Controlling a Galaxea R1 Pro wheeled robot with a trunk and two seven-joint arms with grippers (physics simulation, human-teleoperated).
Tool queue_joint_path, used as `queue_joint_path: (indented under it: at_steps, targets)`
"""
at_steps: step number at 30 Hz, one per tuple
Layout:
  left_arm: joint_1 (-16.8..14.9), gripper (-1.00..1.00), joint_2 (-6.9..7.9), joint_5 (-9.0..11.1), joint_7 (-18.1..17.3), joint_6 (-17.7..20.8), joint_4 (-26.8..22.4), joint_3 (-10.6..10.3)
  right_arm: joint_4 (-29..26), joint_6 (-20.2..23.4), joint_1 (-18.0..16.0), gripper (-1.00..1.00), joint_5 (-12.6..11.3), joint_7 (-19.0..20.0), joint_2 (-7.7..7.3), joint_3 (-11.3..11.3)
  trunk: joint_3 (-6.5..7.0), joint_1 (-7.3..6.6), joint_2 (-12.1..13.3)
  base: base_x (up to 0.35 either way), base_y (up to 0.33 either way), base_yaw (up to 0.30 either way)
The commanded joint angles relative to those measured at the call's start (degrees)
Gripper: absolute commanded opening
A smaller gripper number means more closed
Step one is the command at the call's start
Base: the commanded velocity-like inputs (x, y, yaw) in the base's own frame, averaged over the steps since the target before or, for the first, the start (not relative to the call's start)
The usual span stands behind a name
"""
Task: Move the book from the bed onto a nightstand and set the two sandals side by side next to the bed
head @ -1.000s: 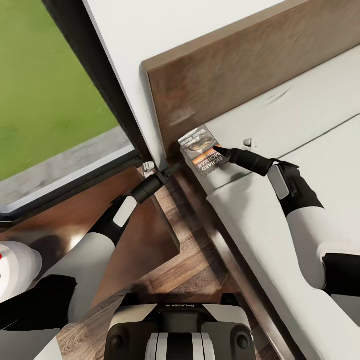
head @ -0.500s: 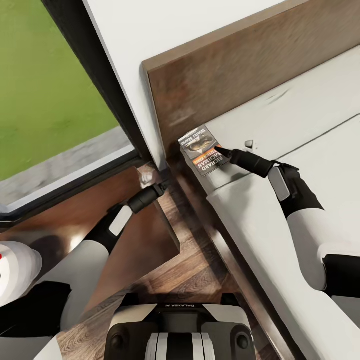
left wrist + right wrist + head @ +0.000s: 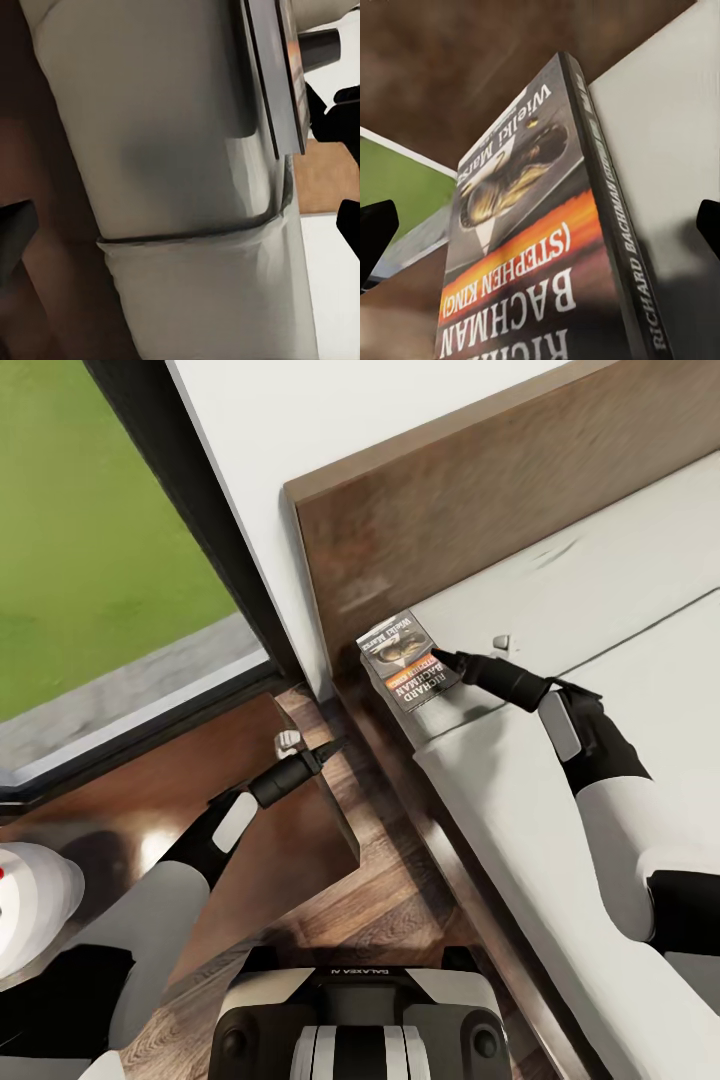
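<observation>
book (image 3: 408, 658) flat on bed (image 3: 560, 660) by headboard, right gripper (image 3: 448, 657) spread wide at its edge, nothing gripped, left gripper (image 3: 325, 750) over nightstand (image 3: 150, 800), state unclear

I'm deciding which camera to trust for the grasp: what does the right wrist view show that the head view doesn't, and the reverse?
Right wrist view alone: the book's spine lettering and cover text close up, readable. Head view alone: the layout, with the right gripper at the book's edge near the headboard, the left gripper over the nightstand, and the window. Both show the book on the bed's mattress.
</observation>
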Motion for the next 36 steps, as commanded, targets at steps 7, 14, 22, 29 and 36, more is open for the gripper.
queue_joint_path:
  at_steps: [7, 14, 22, 29, 36]
  targets:
    - [0.0, 1.00, 0.03, 0.5, -0.2, 0.5, 0.0, -0.1, -0.2, 0.5, 0.0, 1.00, -0.4, 0.2, 0.00, 0.0, -0.02, 0.00, 0.0, 0.000, 0.000, -0.047]
    - [0.0, 1.00, 0.09, 0.5, -0.3, 0.4, 0.0, -0.1, -0.2, 0.5, 0.0, 1.00, -0.4, 0.2, 0.03, 0.0, -0.02, 0.00, 0.0, 0.000, 0.000, -0.141]
    - [0.0, 1.00, 0.09, 0.5, -0.6, 0.2, 0.0, -0.1, -0.2, 0.5, 0.0, 1.00, -0.4, 0.2, 0.03, 0.1, -0.02, 0.00, 0.0, 0.000, 0.000, -0.028]
    - [0.0, 1.00, 0.11, 0.4, -5.3, 0.3, -0.3, -0.3, -0.2, 0.4, 0.0, 1.00, -0.3, 0.2, 0.06, 0.1, -0.02, 0.00, 0.0, 0.000, 0.000, -0.001]
    - [0.0, 1.00, 0.01, 0.4, -5.8, 0.4, -0.6, -0.3, -0.2, 0.4, 0.0, 1.00, -0.3, 0.2, 0.07, 0.1, -0.02, 0.00, 0.0, 0.000, 0.000, 0.000]
